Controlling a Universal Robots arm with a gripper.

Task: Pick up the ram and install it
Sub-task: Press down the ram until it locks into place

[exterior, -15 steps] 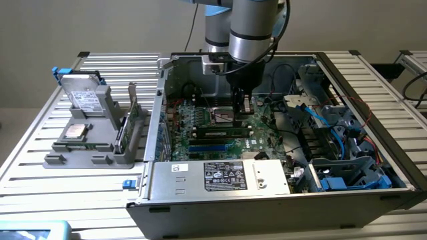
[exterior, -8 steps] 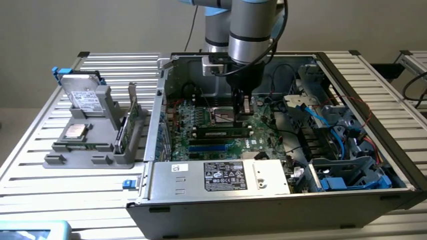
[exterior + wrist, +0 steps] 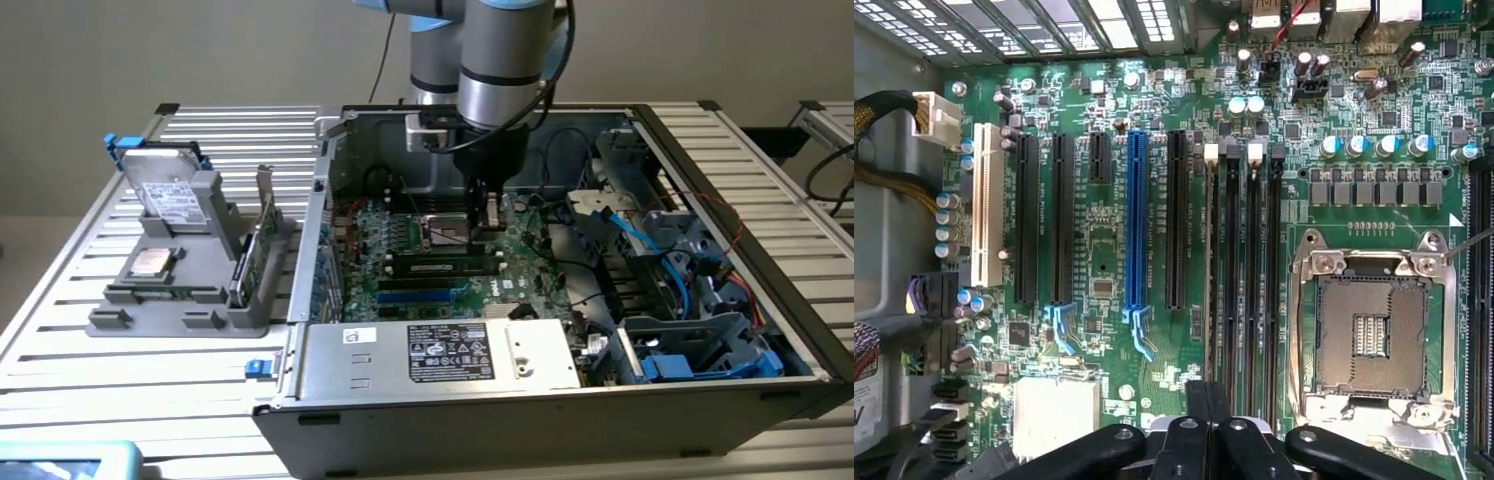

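Aluminium slats form the counter, and in the exterior view an open computer case lies on its side on it; the arm reaches down into the case from above; its end effector hangs just over the motherboard, beside the CPU socket, drawn narrow with nothing seen in its grip; the ram stands on edge in a slot just on the camera's side of that socket, running across the board; its end at the exterior view's right lies near the end effector, and whether the two touch cannot be told; a blue slot runs parallel, a little nearer the camera; a silver power supply fills the near end of the case; at the exterior view's left, outside the case, a grey fixture carries a hard drive and a taller green card with a metal bracket.

Seen from the wrist, the black fingers are closed together over one end of the four memory slots; these slots lie between the CPU socket and a black expansion slot; beyond that comes the blue slot, then more black slots, then a white slot towards the case wall; edge-on from above, the ram cannot be told from its slot.
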